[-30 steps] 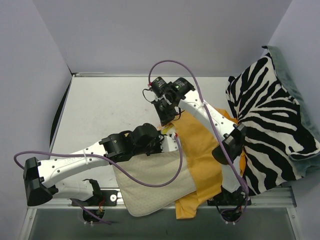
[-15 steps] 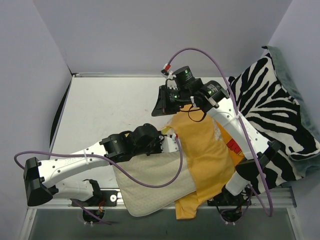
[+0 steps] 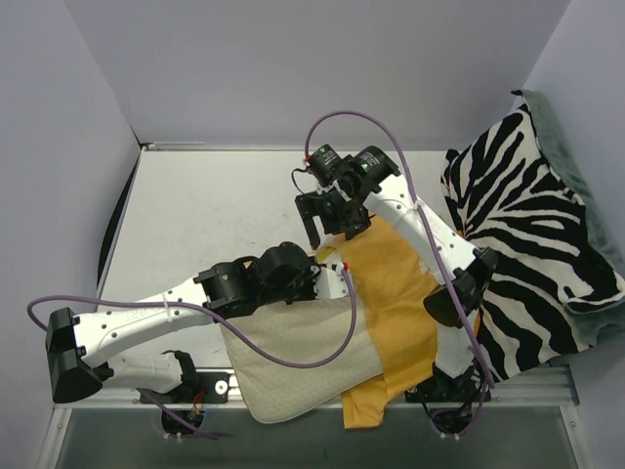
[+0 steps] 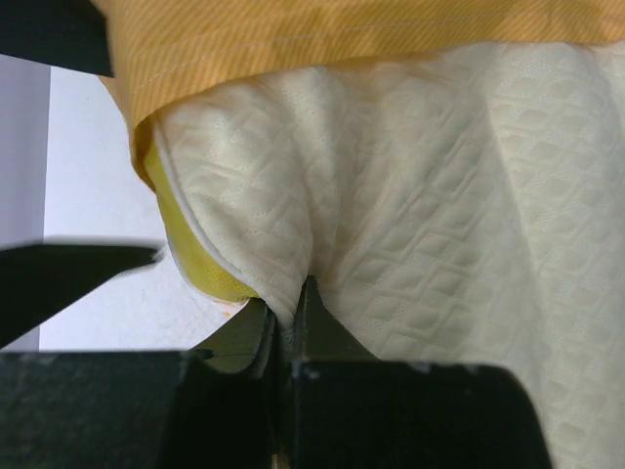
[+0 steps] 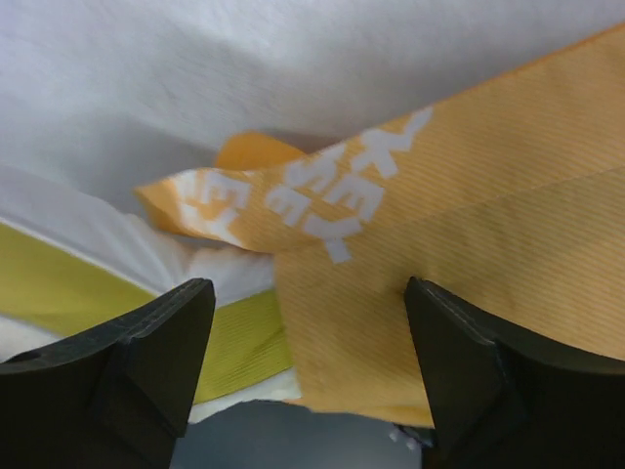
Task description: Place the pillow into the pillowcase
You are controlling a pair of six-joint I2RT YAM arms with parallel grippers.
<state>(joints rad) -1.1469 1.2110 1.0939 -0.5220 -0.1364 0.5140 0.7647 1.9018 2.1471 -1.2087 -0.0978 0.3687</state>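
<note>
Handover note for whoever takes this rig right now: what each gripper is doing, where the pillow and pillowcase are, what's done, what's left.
Left gripper: jaws shut on a fold of the pillow, beside its yellow-green trimmed corner.
Right gripper: open, holding nothing, above the far edge of the pillowcase.
Position: the pillowcase lies right of the pillow, and its orange cloth drapes over the gripped corner and the pillow's right side.
Done: that corner looks started into the opening.
Left: most of the pillow is outside. Probably take the case edge with the right gripper, then feed the rest in.
</note>
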